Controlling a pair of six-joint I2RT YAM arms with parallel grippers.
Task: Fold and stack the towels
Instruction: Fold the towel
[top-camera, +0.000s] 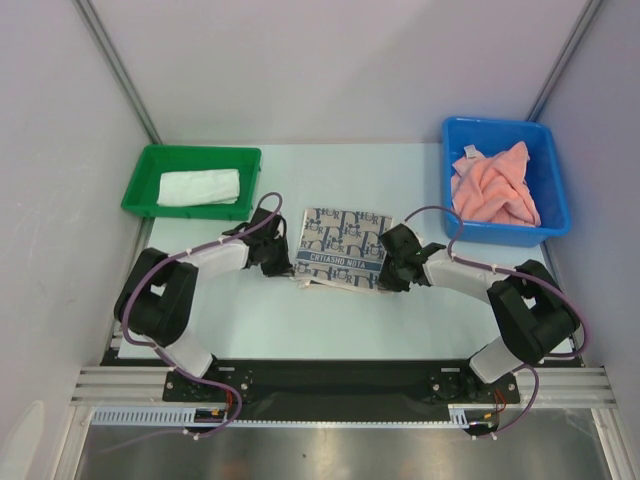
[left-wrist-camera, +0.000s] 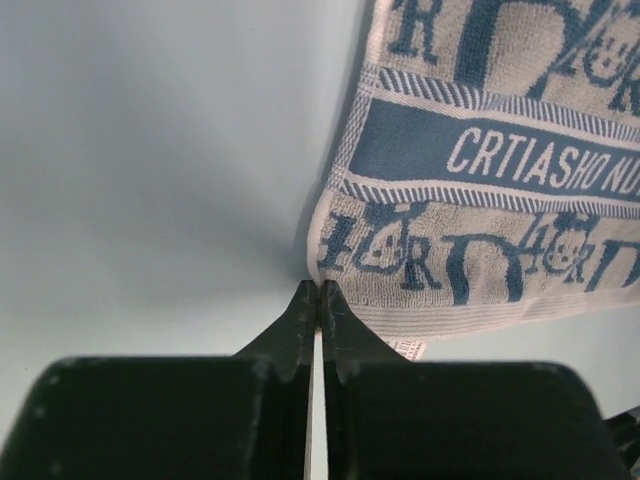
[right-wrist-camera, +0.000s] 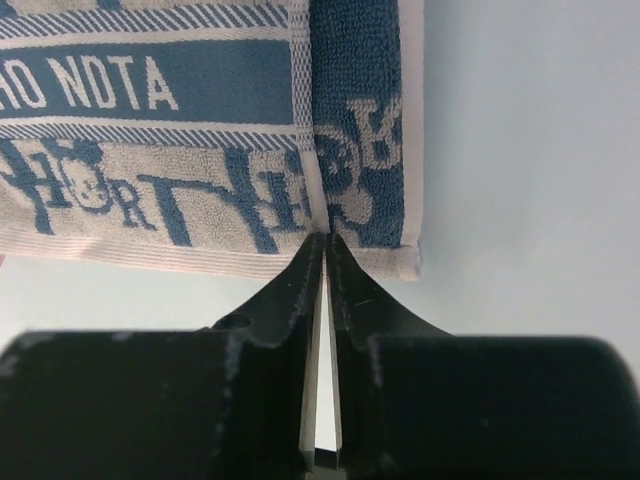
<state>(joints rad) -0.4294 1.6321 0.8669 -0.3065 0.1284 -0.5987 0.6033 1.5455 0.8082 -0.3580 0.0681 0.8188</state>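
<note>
The patterned towel (top-camera: 343, 248), soft, light and limp, is spread at the table's (top-camera: 300, 320) centre; its near corners are best taken. There the left gripper (left-wrist-camera: 318, 290) and right gripper (right-wrist-camera: 325, 240) are shown pinched shut on the hem. Only overhead are the white towel (top-camera: 199, 187) and pink towels (top-camera: 492, 190) seen, farther back.

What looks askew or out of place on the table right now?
The patterned towel has its lower layer sticking out past the top layer's right edge, showing a darker reversed strip, and the lower layer pokes out askew at its near-left corner. The pink towels lie crumpled in the blue bin, not yet folded.
</note>
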